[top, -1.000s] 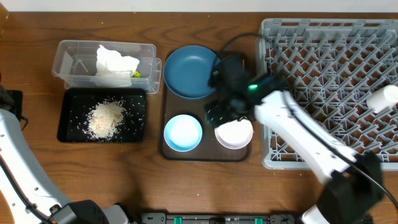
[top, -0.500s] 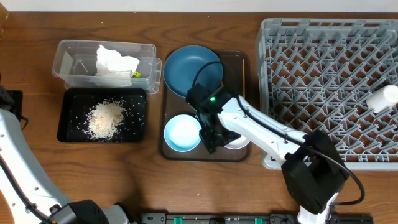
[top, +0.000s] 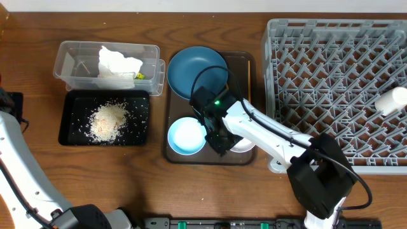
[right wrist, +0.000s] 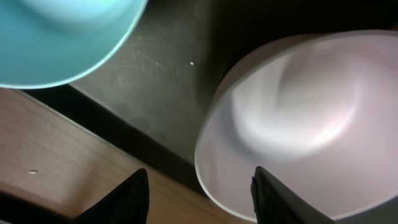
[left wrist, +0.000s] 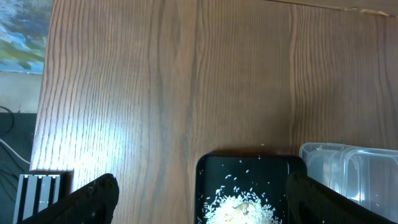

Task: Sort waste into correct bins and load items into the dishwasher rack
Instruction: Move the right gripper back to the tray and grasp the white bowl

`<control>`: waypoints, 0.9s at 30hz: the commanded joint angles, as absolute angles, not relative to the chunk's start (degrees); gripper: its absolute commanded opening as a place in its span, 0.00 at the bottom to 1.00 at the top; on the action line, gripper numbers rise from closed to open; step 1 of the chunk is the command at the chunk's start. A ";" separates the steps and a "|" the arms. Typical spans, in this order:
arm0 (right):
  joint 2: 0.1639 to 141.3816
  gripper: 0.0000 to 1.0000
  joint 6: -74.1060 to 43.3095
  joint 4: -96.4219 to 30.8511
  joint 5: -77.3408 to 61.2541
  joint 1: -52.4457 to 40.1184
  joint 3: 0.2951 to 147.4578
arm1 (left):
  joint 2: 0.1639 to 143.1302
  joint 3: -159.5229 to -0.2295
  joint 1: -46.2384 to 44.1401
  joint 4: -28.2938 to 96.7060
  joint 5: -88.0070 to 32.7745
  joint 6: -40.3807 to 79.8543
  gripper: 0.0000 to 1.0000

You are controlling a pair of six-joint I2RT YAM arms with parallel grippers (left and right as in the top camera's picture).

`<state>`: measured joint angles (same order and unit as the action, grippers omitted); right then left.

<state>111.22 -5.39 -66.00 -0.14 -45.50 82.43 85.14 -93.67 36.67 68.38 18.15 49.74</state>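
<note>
My right gripper (top: 220,144) hangs low between the light blue bowl (top: 186,136) and the white bowl (top: 245,145) on the brown tray. In the right wrist view the gripper (right wrist: 202,200) is open, its fingers straddling the white bowl's (right wrist: 311,124) near rim, one finger inside, one outside. The light blue bowl (right wrist: 62,37) lies beside it. A dark blue plate (top: 197,71) and chopsticks (top: 248,69) lie at the tray's back. My left gripper (left wrist: 205,205) is open at the table's left edge, left of the black tray (left wrist: 211,171) of rice scraps (left wrist: 242,208).
The grey dishwasher rack (top: 337,95) fills the right side, with a small pale cup (top: 392,100) in it. At the left, the clear tub (top: 76,63) holds white tissue (top: 117,62) and a wrapper (top: 138,76), behind the black tray (top: 70,127) of rice (top: 108,121).
My right arm swung left and down from the tray's right side to the gap between the two bowls. Its jaws have narrowed round the white bowl's rim. The left arm stayed still.
</note>
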 commanded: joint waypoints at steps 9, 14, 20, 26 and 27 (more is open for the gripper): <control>111.68 0.41 -4.19 -63.11 0.64 -45.82 76.79 | 85.62 -93.97 36.91 68.55 18.65 50.26 0.89; 111.68 0.32 -4.75 -60.60 0.62 -45.84 74.94 | 85.62 -93.97 36.91 68.55 18.65 50.26 0.89; 111.66 0.15 -6.85 -60.64 -0.19 -45.82 75.92 | 85.62 -93.97 36.91 68.55 18.65 50.26 0.89; 111.66 0.01 -6.81 -60.66 -3.18 -45.82 79.02 | 85.62 -93.97 36.91 68.55 18.65 50.26 0.89; 111.66 0.01 -6.81 -60.82 -3.27 -45.78 79.77 | 85.62 -93.97 36.91 68.55 18.65 50.26 0.89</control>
<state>111.22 -6.09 -60.71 -0.86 -45.56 77.93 85.14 -93.67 36.67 68.38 18.15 49.74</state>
